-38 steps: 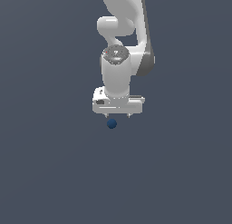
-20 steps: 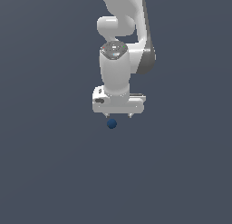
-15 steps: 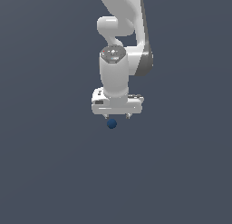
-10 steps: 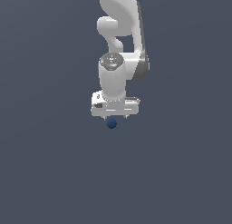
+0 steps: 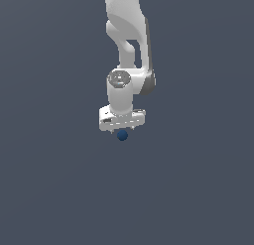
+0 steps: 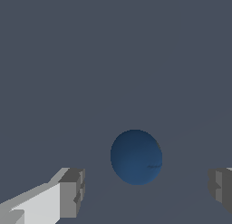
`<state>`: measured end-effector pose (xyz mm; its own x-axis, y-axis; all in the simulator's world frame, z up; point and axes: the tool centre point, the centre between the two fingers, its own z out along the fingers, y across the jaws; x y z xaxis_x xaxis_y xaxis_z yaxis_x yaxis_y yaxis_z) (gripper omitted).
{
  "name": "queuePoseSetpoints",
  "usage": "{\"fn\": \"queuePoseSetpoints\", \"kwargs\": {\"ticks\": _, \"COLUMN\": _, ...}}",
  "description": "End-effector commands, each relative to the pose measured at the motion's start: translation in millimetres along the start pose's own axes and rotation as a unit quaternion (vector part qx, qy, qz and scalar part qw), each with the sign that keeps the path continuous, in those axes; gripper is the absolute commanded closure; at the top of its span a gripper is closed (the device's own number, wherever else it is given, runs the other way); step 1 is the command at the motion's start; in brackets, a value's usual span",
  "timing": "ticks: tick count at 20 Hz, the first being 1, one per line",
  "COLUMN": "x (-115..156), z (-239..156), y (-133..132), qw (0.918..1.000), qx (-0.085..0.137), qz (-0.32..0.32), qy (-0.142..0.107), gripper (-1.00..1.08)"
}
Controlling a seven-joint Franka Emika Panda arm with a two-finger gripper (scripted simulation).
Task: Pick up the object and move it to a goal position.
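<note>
A flat, dark grey-blue surface [image 5: 54, 189] fills the exterior view from edge to edge. The same plain grey-blue ground [image 6: 113, 51] fills the wrist view.

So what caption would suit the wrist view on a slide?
Open gripper straddling a small dark blue ball, neither fingertip touching it.

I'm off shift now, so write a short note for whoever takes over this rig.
Gripper: open, jaws spread wide with a gap on each side of the ball, holding nothing.
Ball: dark blue, lying between the jaws in the wrist view, just under the gripper in the exterior view.
Done: gripper lined up over the ball.
Left: close on the ball, lift it, carry it to the goal. No goal marker shows in either view.
</note>
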<state>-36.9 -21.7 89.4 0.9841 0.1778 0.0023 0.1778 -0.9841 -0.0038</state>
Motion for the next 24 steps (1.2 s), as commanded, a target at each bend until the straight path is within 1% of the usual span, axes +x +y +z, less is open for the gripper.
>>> {"fn": "queuePoseSetpoints", "kwargs": {"ticks": 1, "x": -4.1, "z": 6.0, "y": 1.2, "qw": 0.9999, "qx": -0.001, "qz": -0.01, "qy": -0.001, "gripper": -0.92}}
{"fn": "queuePoseSetpoints", "kwargs": {"ticks": 9, "x": -5.2, "z": 12.6, "y": 1.4, "qw": 0.9999, "qx": -0.002, "qz": -0.011, "qy": -0.001, "gripper": -0.92}}
{"fn": "queuePoseSetpoints", "kwargs": {"ticks": 17, "x": -6.9, "z": 48.2, "y": 1.6, "qw": 0.9999, "qx": -0.002, "qz": -0.013, "qy": -0.001, "gripper": -0.92}}
{"fn": "queuePoseSetpoints", "kwargs": {"ticks": 23, "x": -6.1, "z": 58.4, "y": 1.7, "qw": 0.9999, "qx": -0.002, "qz": -0.013, "qy": -0.001, "gripper": -0.92}}
{"fn": "queuePoseSetpoints", "kwargs": {"ticks": 24, "x": -6.1, "z": 58.4, "y": 1.7, "qw": 0.9999, "qx": -0.002, "qz": -0.013, "qy": -0.001, "gripper": 1.08}}
